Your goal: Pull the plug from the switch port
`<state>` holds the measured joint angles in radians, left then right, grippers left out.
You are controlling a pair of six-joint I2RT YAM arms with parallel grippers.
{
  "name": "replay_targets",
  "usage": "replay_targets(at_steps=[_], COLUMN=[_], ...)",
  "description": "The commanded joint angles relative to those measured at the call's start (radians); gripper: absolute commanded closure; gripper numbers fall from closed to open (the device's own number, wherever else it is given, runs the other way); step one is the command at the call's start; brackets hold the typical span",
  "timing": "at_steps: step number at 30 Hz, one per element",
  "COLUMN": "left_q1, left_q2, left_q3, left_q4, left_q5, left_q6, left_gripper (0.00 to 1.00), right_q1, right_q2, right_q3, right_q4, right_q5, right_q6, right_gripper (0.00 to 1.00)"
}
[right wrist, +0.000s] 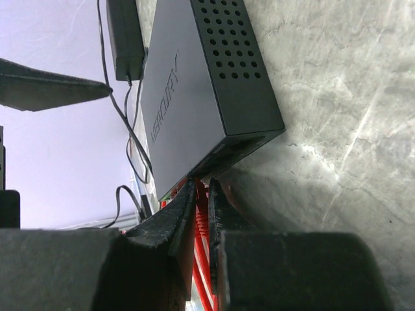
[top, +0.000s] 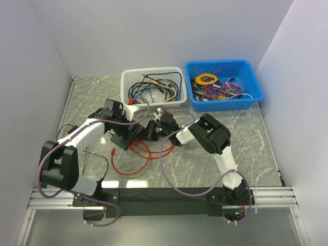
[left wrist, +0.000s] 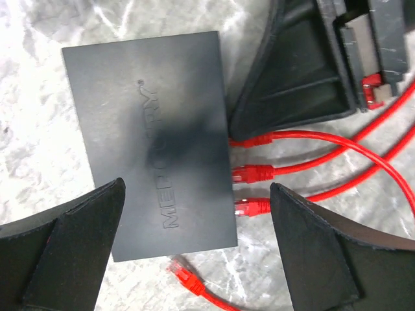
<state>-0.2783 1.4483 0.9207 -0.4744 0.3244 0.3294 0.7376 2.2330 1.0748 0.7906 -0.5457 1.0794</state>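
A: Where's the switch?
B: The flat matte-black rectangular switch (left wrist: 152, 129) lies flat on the grey marbled bench (top: 251, 138), left of centre, between the two arms. It has embossed lettering on top and vent holes on one side face.

A: Plugs?
B: Three sit in a row along one long edge, each trailing a red cable. The red plastic plug (left wrist: 249, 139) at the end of the row is the gripped one. Then come the middle red plug (left wrist: 253, 173) and the end red plug (left wrist: 253, 206), both seated with nothing on them. A loose red plug (left wrist: 185, 275) lies on the bench just beside a switch corner, in no port.

A: Right side?
B: The right end effector (right wrist: 202, 194) is pinched tight on that red plastic plug, right at the port edge. Its tips are very close to the switch body.

A: Left?
B: The left end effector (left wrist: 196, 191) is spread wide over the switch, with one finger (left wrist: 78, 246) on either side. I can't tell whether it touches.

A: Anything around it?
B: Red cable loops (top: 136, 149) lie on the bench near the switch. A black power adapter (right wrist: 126, 35) with a thin black cord is to the left of the switch. A white mesh basket (top: 154, 70) holding cables stands farther back. A blue plastic bin (top: 225, 104) of coloured wires is just beside it on the right.
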Motion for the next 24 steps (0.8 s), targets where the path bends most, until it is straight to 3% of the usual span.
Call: replay_targets(at_steps=[1,7,17,24], left_q1=[-0.028,-0.068,-0.065,-0.053], left_q2=[-0.014,-0.009,0.073,0.109], left_q3=[-0.017,-0.111,-0.141,-0.151], left_q4=[0.034,0.062,0.134,0.135], left_q5=[-0.056,-0.128,-0.212,-0.18], left_q6=[0.0,0.045,0.031,0.028], left_gripper=[0.01,0.01,0.02,0.04], right_q1=[0.009,0.009,0.008,0.006], right_q2=[-0.038,-0.046,-0.07,-0.113], right_q3=[-0.018,-0.024,-0.044,-0.127], right_q4=[-0.042,-0.044,-0.086,-0.071], right_q5=[0.032,0.038,0.006,-0.017], right_q6=[-0.019,-0.027,-0.081,-0.11], right_gripper=[1.0,1.0,1.0,1.0])
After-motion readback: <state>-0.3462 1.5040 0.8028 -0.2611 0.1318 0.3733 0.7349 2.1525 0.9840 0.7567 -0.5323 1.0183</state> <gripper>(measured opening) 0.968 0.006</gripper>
